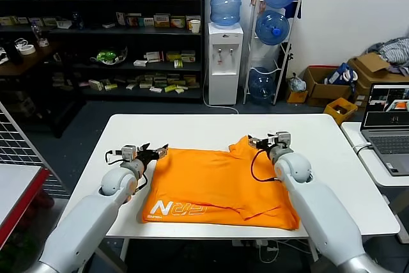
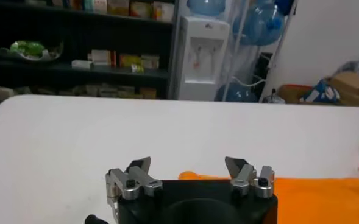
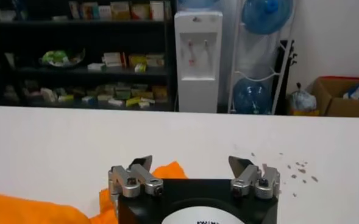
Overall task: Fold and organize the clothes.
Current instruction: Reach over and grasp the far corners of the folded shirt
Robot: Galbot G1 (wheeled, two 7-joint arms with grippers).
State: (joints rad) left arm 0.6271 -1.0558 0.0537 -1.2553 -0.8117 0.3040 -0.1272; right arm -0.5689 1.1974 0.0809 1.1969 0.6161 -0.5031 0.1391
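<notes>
The clothes, one bright orange T-shirt [image 1: 217,187], lie folded flat on the white table [image 1: 192,129], white lettering toward the near left corner. My left gripper [image 1: 158,151] hovers at the shirt's far left corner, open and holding nothing; in the left wrist view the gripper [image 2: 189,164] shows wide-apart fingers above the orange edge [image 2: 325,195]. My right gripper [image 1: 259,140] is at the far right corner, by a raised fold of cloth, also open. The right wrist view shows this gripper [image 3: 191,163] with an orange tip [image 3: 170,170] beside one finger.
A laptop [image 1: 388,129] sits on a side table at the right. Behind the table stand a water dispenser [image 1: 225,55], a bottle rack [image 1: 271,36], dark shelves [image 1: 102,30] and cardboard boxes [image 1: 332,84]. A wire rack [image 1: 16,148] is at the left.
</notes>
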